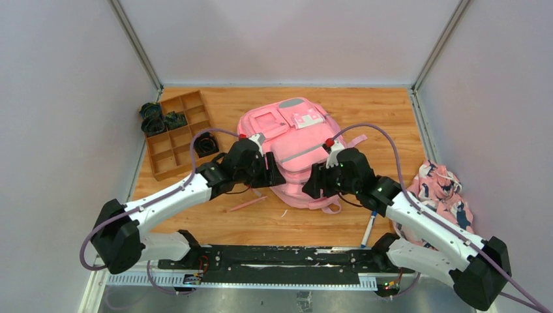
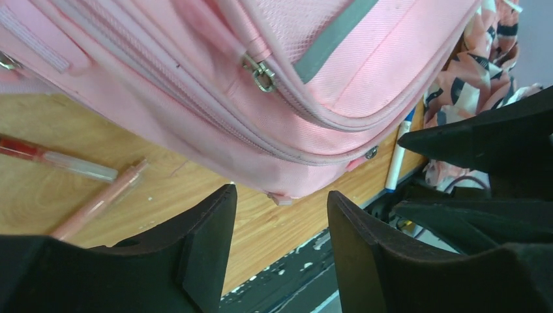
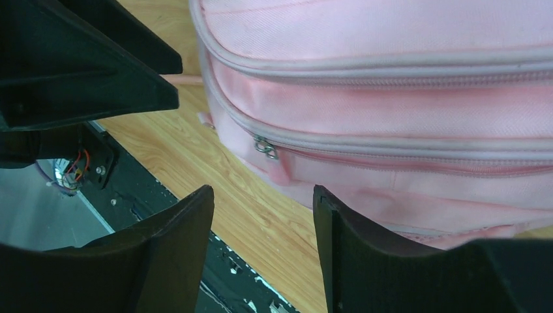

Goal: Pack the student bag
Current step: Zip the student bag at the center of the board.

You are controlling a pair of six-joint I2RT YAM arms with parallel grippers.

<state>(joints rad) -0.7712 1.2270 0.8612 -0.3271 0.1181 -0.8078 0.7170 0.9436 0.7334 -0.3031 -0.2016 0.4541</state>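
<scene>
Wooden tabletop (image 1: 293, 225) held the large pink fabric backpack (image 1: 293, 140) centrally — soft, floppy, likely light, best taken by its fabric body. Left gripper (image 2: 280, 195) and right gripper (image 3: 264, 195) hung parted, empty, beside it.

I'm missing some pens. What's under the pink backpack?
The wooden table shows around the backpack. A pink pen and a red pen lie beside its near edge, not beneath it. Anything under the fabric is covered.
</scene>
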